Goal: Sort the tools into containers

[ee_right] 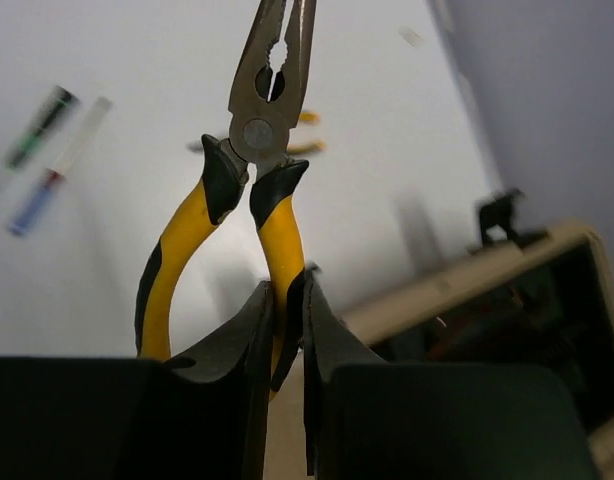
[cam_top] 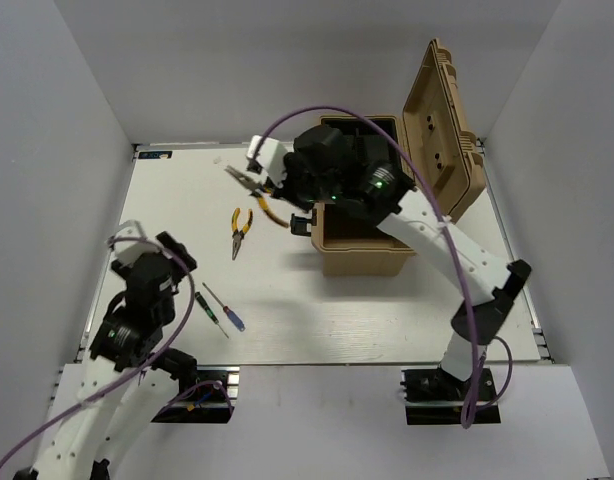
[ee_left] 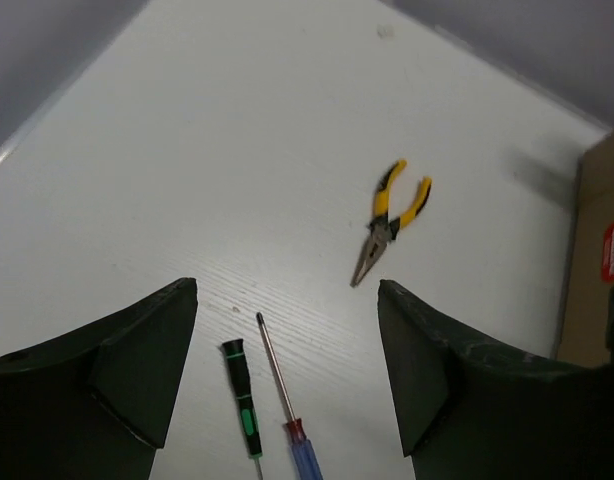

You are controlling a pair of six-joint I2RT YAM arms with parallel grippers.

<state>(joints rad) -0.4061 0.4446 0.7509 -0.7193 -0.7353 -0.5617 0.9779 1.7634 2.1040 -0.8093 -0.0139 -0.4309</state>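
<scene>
My right gripper is shut on one yellow handle of large pliers and holds them in the air, left of the open tan toolbox. A second, smaller pair of yellow-handled pliers lies on the white table. A green-and-black screwdriver and a blue-handled one lie side by side, well below and to the right of my left gripper, which is open and empty. I see no hex key.
The toolbox lid stands open at the back right; the box interior is dark with things inside. White walls enclose the table on three sides. The toolbox's side shows at the right edge of the left wrist view.
</scene>
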